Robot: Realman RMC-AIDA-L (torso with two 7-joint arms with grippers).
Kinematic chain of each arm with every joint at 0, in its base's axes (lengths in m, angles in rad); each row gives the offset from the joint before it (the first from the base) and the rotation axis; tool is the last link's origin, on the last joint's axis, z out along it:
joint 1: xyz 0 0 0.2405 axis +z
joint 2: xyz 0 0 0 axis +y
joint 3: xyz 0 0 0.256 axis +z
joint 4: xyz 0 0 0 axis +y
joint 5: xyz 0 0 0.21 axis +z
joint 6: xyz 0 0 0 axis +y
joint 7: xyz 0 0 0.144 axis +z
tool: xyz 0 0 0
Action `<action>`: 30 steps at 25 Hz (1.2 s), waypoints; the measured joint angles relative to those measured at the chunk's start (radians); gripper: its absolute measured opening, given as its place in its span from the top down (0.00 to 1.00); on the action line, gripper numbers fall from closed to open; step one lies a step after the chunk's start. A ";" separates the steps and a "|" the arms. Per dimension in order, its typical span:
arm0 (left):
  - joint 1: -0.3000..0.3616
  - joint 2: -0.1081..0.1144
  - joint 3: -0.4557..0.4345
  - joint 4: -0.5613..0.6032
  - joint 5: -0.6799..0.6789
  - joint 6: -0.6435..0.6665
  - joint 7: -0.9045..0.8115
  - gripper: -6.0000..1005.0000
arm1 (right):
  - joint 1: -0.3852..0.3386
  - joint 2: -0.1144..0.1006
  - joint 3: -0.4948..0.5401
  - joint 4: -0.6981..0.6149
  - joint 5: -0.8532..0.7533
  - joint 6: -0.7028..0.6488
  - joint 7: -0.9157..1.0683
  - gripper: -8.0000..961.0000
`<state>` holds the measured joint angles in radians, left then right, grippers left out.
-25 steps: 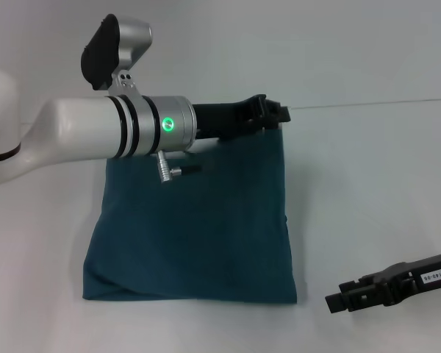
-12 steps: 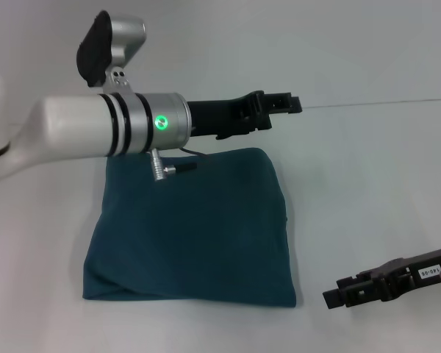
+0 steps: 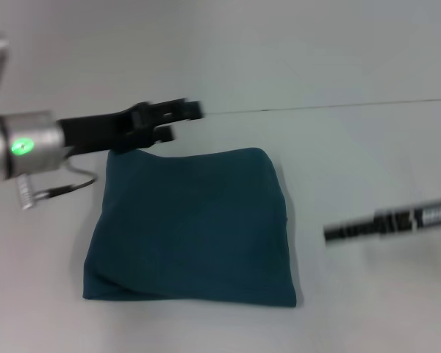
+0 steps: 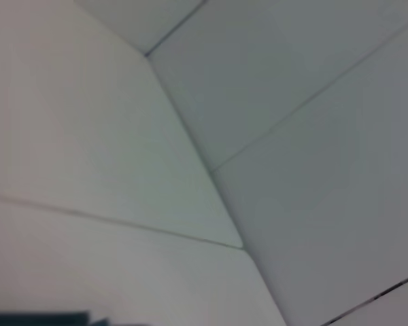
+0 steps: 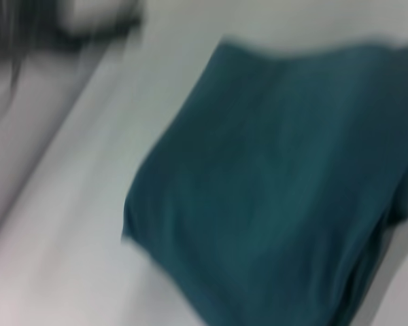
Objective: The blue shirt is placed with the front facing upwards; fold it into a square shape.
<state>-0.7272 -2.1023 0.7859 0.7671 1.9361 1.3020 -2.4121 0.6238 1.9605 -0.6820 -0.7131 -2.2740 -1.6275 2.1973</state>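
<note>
Softly rumpled, the blue shirt [image 3: 189, 224] lies squarish; left end effector open, right one's state unreadable.

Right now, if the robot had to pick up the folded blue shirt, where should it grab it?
Probably the right edge of the blue shirt, coming in from the robot's right. The layers look stacked there with a slight lip, so fingers could slide under. The right gripper is nearest that side. The left gripper is past the far edge. The table is open there.
</note>
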 joint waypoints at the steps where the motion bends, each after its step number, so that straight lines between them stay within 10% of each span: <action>1: 0.028 0.004 -0.023 0.005 0.003 0.027 -0.002 0.08 | 0.018 -0.012 0.023 -0.002 0.004 0.000 0.044 0.30; 9: 0.117 0.011 -0.150 0.043 0.054 0.193 -0.005 0.08 | 0.136 -0.130 0.081 -0.015 0.026 0.059 0.335 0.30; 13: 0.115 0.019 -0.189 0.053 0.103 0.256 -0.016 0.08 | 0.162 -0.141 0.079 -0.056 0.016 0.069 0.381 0.30; 18: 0.114 0.024 -0.194 0.056 0.115 0.315 0.062 0.08 | 0.165 -0.129 0.076 -0.057 0.023 0.061 0.269 0.30; 30: 0.212 -0.017 -0.188 0.136 0.129 0.499 0.662 0.09 | 0.023 -0.005 0.075 -0.152 0.160 -0.014 -0.212 0.30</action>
<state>-0.5150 -2.1197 0.5982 0.9032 2.0648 1.8014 -1.7499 0.6469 1.9556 -0.6067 -0.8655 -2.1138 -1.6418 1.9856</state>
